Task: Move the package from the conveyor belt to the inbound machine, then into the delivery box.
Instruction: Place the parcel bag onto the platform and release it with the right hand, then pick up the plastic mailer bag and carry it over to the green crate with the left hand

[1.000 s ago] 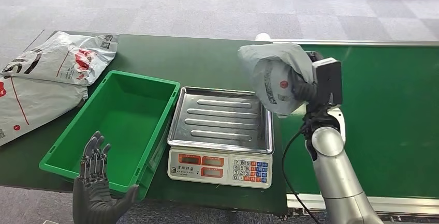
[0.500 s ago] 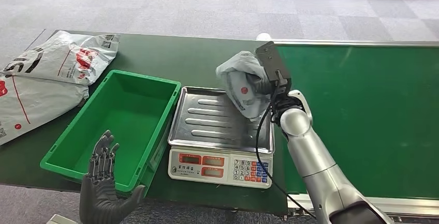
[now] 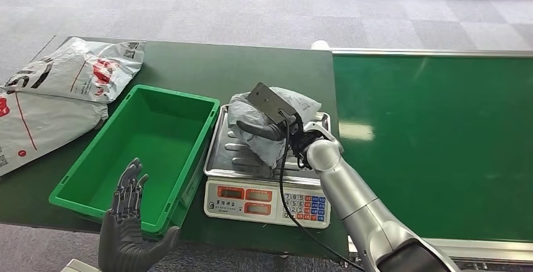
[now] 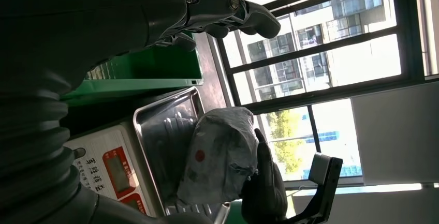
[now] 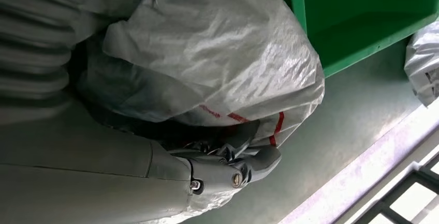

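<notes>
Grey plastic wraps the package [image 3: 270, 124], a crumpled mailer bag with red print, which lies on the ribbed steel tray [image 3: 220, 159] of the weighing scale [image 3: 267, 206]. The right hand [image 3: 264, 129] is letting go of it: the thumb and darker fingers are still against the bag, as the right wrist view shows, with the plastic bulging over the thumb [image 5: 243, 169]. The left wrist view shows the same bag [image 4: 220, 157] on the tray with the right hand's dark fingers [image 4: 264, 182] against its side. Whether the package's weight rests fully on the tray or partly in the hand cannot be told.

Just beside the scale, on the robot's left, stands the green delivery box [image 3: 148, 152], its rim close against the tray's edge. The left hand [image 3: 129, 222] hovers at the near corner of that box, fingers tilted up and spread and holding nothing.

On the robot's right lies the green conveyor belt [image 3: 434, 140], with a pale metal edge along its far side. Two more grey mailer bags [image 3: 56, 90] with red and black print lie on the dark green table [image 3: 188, 65], beyond the box at the far left. Grey carpet tiles [image 3: 251, 14] cover the floor behind.
</notes>
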Motion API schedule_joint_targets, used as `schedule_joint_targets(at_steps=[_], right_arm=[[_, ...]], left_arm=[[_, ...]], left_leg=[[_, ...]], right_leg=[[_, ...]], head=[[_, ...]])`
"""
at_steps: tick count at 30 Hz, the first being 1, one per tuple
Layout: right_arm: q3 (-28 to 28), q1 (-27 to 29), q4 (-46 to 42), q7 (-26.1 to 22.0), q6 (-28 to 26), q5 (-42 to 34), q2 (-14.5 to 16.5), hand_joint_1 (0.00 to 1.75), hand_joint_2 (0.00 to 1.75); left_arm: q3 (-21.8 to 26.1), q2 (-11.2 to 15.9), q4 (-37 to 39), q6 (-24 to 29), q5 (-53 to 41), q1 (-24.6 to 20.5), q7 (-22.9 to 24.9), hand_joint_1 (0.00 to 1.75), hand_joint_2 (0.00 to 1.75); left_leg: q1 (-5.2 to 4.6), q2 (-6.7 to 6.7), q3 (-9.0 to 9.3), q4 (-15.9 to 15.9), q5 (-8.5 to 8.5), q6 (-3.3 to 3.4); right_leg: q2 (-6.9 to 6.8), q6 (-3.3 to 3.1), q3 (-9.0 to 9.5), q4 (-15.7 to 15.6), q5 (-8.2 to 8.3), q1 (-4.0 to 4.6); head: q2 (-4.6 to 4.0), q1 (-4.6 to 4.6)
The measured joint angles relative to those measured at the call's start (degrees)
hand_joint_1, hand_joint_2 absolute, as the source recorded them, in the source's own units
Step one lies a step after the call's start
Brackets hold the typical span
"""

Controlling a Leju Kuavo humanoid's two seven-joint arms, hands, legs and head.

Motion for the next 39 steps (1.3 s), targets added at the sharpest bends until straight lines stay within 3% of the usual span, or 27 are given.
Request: schedule_joint_targets(at_steps=[7,9,12,14,21,23,27,30,34,38,39], right_arm=[[1.4,3.8,-7.3,-10.4,8.4,-7.2,0.6,0.0,0.0],[1.6,5.8,-11.8,-10.9,4.5,-3.5,0.5,0.0,0.0],[1.4,10.1,-20.5,-8.2,-7.0,10.8,-1.0,0.0,0.0],[0.5,14.0,-26.6,-8.0,-10.9,16.4,-2.5,0.0,0.0],[-5.5,23.8,-40.8,-9.1,-14.7,21.2,-5.6,0.0,0.0],[-7.5,26.5,-44.2,-9.2,-18.9,24.1,-5.8,0.0,0.0],[-14.7,32.6,-52.7,-14.1,-30.2,25.5,-5.3,0.0,0.0],[-18.2,35.3,-56.8,-15.5,-31.0,25.2,-4.7,0.0,0.0],[-20.2,36.7,-59.1,-15.8,-31.1,25.5,-4.0,0.0,0.0],[-21.4,37.2,-60.0,-16.2,-31.4,25.5,-3.5,0.0,1.75],[-21.7,37.3,-60.2,-16.8,-32.3,25.1,-3.4,0.0,1.75]], left_arm=[[0.7,-1.2,-0.2,-1.0,-1.8,0.0,0.2,0.0,1.75],[1.0,-1.9,-0.2,-0.3,-5.1,-0.4,1.4,0.0,1.75],[1.2,-3.2,-1.1,1.8,-13.4,-1.2,5.1,0.0,1.75],[1.5,-3.8,-2.3,2.6,-17.8,-1.7,7.5,0.0,1.75],[1.7,-4.8,-3.7,2.9,-23.0,-4.6,11.0,0.0,1.75],[1.7,-4.9,-3.4,3.1,-25.9,-6.4,13.2,0.0,1.75],[0.6,-5.1,0.2,4.0,-32.1,-13.8,19.5,0.0,1.75],[-0.3,-5.4,2.8,4.5,-33.0,-17.7,20.9,0.0,1.75],[-1.2,-5.4,4.3,5.1,-33.1,-19.5,21.3,0.0,1.75],[-1.5,-5.4,5.1,5.1,-33.3,-20.2,21.5,0.0,1.75],[-1.6,-5.4,5.3,5.1,-33.6,-20.4,21.7,0.0,1.75]], left_leg=[[0.0,-0.01,-0.02,0.0,0.0,0.0],[0.0,-0.02,-0.03,0.0,0.0,0.0],[-0.01,-0.02,-0.05,0.0,-0.02,0.01],[-0.03,-0.01,-0.08,0.0,-0.04,0.04],[-0.07,0.04,-0.09,0.0,-0.07,0.07],[-0.07,-0.03,-0.08,0.0,-0.06,0.08],[-0.06,-0.35,-0.23,0.0,0.04,0.1],[-0.07,0.07,-0.17,0.0,0.02,0.06],[-0.07,0.17,-0.16,0.0,0.02,0.06],[-0.06,0.17,-0.16,0.0,0.02,0.06],[-0.06,0.17,-0.15,0.0,0.02,0.06]], right_leg=[[-0.02,0.0,-0.05,0.0,0.0,0.0],[-0.03,-0.01,-0.08,0.0,-0.01,0.0],[-0.04,-0.01,-0.13,0.0,-0.03,-0.03],[-0.04,0.0,-0.14,-0.1,-0.03,-0.05],[0.0,0.01,-0.21,-0.1,-0.02,-0.07],[-0.1,0.02,-0.27,-0.1,-0.04,-0.06],[-0.53,0.02,-0.15,0.0,-0.04,-0.07],[-0.08,-0.04,-0.19,0.0,0.07,-0.08],[0.05,-0.02,-0.27,0.0,0.1,-0.08],[0.06,-0.02,-0.28,0.0,0.11,-0.07],[0.07,-0.02,-0.31,0.0,0.11,-0.07]], head=[[0.0,0.0],[0.0,0.0],[0.0,0.0],[0.0,0.0],[0.0,-0.01],[0.0,0.0],[0.0,0.01],[0.0,0.0],[0.0,0.0],[0.0,0.0],[0.0,0.0]])
